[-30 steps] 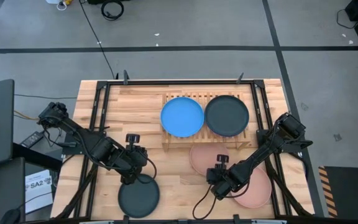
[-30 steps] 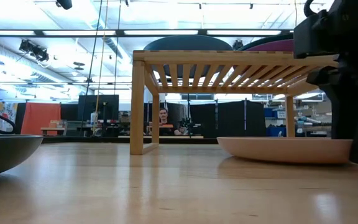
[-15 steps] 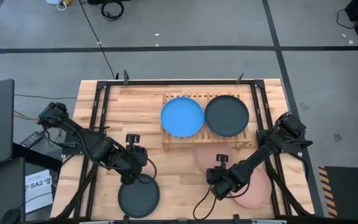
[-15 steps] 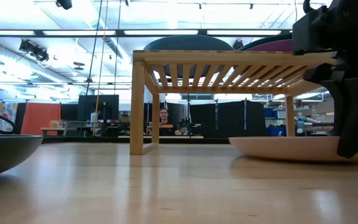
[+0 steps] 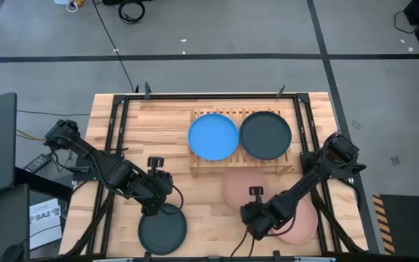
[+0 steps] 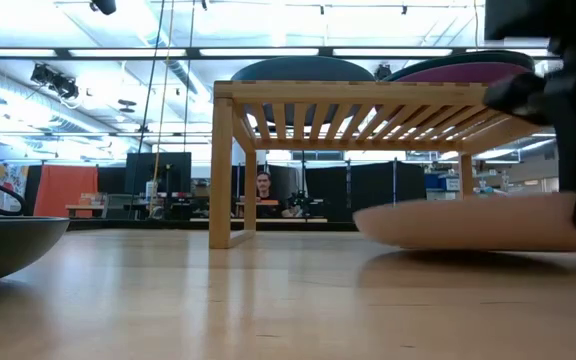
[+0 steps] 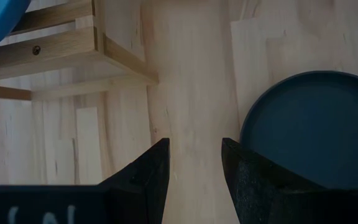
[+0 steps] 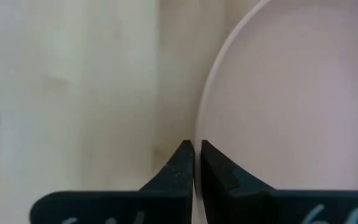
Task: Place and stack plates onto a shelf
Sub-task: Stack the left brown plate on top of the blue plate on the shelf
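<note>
A salmon pink plate [image 5: 238,185] hovers just in front of the wooden shelf [image 5: 228,112], and my right gripper [image 5: 257,212] is shut on its rim. A second pink plate [image 5: 302,222] lies on the table under my right arm. On the shelf rest a bright blue plate [image 5: 213,137] and a dark plate [image 5: 265,135], with a purple plate [image 6: 468,72] showing under the dark one. My left gripper [image 5: 153,209] hangs open over bare wood beside a charcoal plate [image 5: 162,228] near the front edge. My right gripper pinches the near-right rim [image 8: 199,127] of the pink plate between its two fingers, one fingertip [image 8: 182,155] outside the rim and the other inside. The fingers come steeply from above. The plate [image 6: 458,225] sits a little above the table, nearly level.
The shelf's left leg [image 6: 220,170] stands on the table and there is open room under its slats [image 6: 368,118]. Black frame rails [image 5: 115,131] run along the table's sides. A person [image 6: 264,195] sits far behind the table. Bare wood lies between the two arms.
The pink plate first slid a little toward the table's right, then rose off the wood and swung back toward the left. My right gripper went slightly up with it and rolled a bit.
</note>
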### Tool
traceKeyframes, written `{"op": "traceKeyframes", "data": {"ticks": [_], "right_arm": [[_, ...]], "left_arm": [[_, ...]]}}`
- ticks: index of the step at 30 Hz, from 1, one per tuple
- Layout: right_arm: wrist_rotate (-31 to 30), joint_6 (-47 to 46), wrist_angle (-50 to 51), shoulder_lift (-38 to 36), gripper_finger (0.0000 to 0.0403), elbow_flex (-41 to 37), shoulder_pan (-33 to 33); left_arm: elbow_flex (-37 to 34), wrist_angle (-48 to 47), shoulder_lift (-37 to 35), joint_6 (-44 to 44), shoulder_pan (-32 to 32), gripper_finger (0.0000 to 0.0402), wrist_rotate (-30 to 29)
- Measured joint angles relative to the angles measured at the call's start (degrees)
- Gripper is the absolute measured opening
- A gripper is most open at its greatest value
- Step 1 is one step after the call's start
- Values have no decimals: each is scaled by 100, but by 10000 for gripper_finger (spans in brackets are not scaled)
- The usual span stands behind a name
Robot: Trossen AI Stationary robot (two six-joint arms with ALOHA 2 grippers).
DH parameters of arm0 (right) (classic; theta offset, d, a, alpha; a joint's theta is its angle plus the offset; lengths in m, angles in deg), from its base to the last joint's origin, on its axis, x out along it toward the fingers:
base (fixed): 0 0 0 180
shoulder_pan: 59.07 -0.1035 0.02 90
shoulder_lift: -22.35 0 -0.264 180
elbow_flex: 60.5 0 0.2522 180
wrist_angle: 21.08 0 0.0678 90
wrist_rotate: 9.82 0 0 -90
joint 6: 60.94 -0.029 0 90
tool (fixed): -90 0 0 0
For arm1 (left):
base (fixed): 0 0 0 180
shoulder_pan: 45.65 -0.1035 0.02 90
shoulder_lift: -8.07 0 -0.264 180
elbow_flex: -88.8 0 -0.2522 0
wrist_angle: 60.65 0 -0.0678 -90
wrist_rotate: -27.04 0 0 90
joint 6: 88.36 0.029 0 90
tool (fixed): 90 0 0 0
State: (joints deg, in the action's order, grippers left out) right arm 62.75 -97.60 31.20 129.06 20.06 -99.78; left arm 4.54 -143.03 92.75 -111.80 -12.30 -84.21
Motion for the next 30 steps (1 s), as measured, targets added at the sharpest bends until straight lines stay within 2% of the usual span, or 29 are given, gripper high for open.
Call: {"op": "traceKeyframes", "data": {"ticks": [16, 22, 30], "right_arm": [[95, 1329, 0, 7, 15, 1254, -166], [81, 2027, -209, 7, 15, 1487, -138], [74, 3394, -911, 7, 15, 1487, -102]], "left_arm": [[2, 160, 0, -194, 2, 151, 55], [2, 357, 0, -1429, -18, 151, 92], [4, 1177, 0, -3555, -18, 151, 616]]}}
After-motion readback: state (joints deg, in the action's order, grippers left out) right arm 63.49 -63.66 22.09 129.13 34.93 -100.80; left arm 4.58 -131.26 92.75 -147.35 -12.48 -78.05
